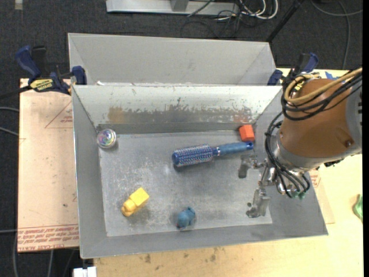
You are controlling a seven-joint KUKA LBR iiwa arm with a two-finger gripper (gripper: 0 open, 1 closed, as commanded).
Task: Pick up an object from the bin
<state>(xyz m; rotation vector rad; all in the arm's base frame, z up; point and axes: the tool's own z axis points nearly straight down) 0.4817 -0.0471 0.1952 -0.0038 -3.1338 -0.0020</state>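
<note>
**Gripper low at the right end of the bin**

We see the gripper [252, 187] over bare floor near the right wall of the bin [173, 105], fingers spread, nothing between them. Nearest is the blue hairbrush [203, 154], lying across the middle with its handle toward the orange block [247, 133] by the back wall. Well apart we spot a yellow toy [134, 202], a small blue lump [185, 217] and a shiny ball [106, 138].
</note>
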